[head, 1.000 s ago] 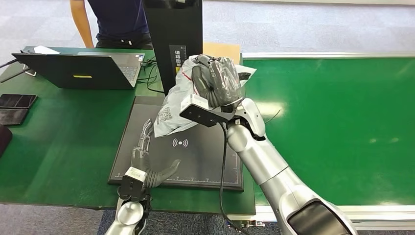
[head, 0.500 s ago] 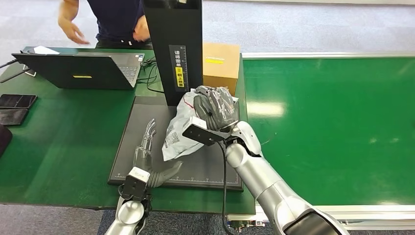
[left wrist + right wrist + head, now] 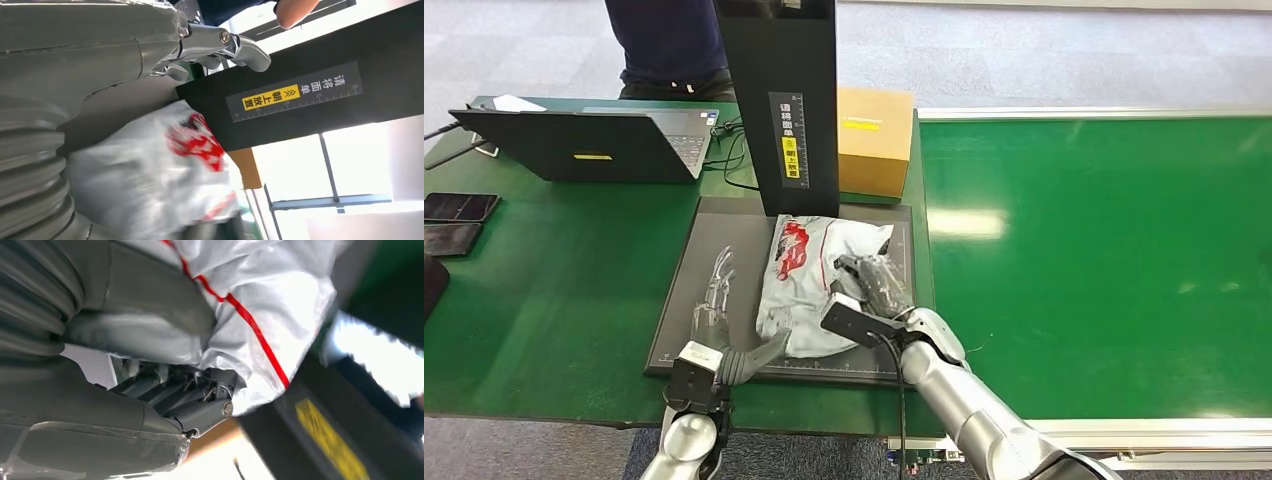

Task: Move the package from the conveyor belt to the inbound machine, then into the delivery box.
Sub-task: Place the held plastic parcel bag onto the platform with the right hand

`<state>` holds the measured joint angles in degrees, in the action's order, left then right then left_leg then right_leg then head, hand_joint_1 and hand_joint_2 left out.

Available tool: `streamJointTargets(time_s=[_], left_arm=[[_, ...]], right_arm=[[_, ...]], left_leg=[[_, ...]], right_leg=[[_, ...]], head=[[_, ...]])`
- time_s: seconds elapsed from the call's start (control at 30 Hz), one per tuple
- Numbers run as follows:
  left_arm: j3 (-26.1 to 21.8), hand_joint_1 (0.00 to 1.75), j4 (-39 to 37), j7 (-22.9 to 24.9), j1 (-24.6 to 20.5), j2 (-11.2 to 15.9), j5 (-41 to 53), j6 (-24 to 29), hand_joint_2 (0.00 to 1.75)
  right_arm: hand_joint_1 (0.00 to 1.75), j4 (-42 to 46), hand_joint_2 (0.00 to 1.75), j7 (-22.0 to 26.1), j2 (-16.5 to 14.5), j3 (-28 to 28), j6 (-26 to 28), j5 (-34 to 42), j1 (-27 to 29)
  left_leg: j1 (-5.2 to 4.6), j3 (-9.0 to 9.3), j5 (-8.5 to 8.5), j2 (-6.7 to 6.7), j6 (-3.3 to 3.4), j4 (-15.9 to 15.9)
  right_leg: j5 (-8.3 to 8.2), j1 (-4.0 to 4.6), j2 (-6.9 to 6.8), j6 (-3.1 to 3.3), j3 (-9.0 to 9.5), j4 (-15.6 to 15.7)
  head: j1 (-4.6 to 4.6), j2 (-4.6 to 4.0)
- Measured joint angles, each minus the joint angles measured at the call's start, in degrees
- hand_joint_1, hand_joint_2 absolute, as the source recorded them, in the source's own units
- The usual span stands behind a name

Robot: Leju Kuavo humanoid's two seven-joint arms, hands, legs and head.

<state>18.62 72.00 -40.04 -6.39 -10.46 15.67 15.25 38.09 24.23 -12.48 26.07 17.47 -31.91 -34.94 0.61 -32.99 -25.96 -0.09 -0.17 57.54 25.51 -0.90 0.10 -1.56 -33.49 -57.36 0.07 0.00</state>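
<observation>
I see the package (image 3: 809,275), a grey-white poly bag with red print, lying flat on the dark scanner pad (image 3: 684,300) of the inbound machine, just in front of its black upright column (image 3: 779,100). My right robot hand (image 3: 872,285) is opening to let go of the bag at its near right edge; in the right wrist view the thumb (image 3: 145,330) presses on the plastic while the darker fingers (image 3: 190,397) are still half curled above it. My left robot hand (image 3: 716,305) rests released on the pad just left of the bag, fingers straight and pointing toward the column, thumb out toward the bag's near corner; I cannot tell whether the thumb touches it. Behind the pad, a cardboard box (image 3: 876,135) stands beside the column. The green conveyor belt (image 3: 1104,260) runs off to the right. On the green bench (image 3: 544,270) to the left sits an open laptop (image 3: 594,140), with a person (image 3: 669,45) standing behind it.
</observation>
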Motion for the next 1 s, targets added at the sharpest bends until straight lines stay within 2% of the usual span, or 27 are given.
streamJointTargets(time_s=[0.13, 0.33, 0.63, 1.0], left_arm=[[0.6, 0.0, -0.22, 0.0, 0.01, 0.45, -0.31, 0.67, 1.75], [0.7, 0.0, -0.35, 0.0, 0.39, 0.94, 0.01, 0.85, 1.75], [0.53, 0.0, -0.35, 0.0, 2.39, 1.51, 0.89, 1.87, 1.75], [0.4, 0.0, -0.29, -0.02, 3.41, 1.89, 1.97, 2.18, 1.75]], right_arm=[[0.0, -0.24, 1.75, -0.59, 0.31, 0.69, -3.38, 0.25, 0.81], [0.0, 3.41, 1.75, -0.79, 1.56, 0.84, -4.57, 2.27, 2.75], [0.0, 20.96, 1.75, -1.27, 5.56, 0.31, -3.29, 7.51, 10.33], [0.0, 37.97, 1.75, -1.2, 8.46, -4.1, 0.38, 10.05, 18.06]], left_leg=[[0.0, 0.03, 0.02, 0.02, -0.04, 0.0], [0.0, 0.06, 0.02, 0.03, -0.04, 0.0], [0.0, -0.01, 0.02, 0.01, -0.04, 0.0], [0.0, -0.01, 0.02, -0.01, -0.04, 0.0]], right_leg=[[-0.02, 0.01, 0.03, 0.03, 0.01, 0.0], [-0.02, 0.01, 0.04, 0.04, 0.04, 0.0], [-0.01, 0.0, 0.02, 0.03, -0.01, 0.0], [-0.01, 0.0, -0.01, 0.03, 0.01, 0.0]], head=[[0.0, 0.0], [0.01, 0.0], [0.0, 0.0], [0.0, 0.0]])
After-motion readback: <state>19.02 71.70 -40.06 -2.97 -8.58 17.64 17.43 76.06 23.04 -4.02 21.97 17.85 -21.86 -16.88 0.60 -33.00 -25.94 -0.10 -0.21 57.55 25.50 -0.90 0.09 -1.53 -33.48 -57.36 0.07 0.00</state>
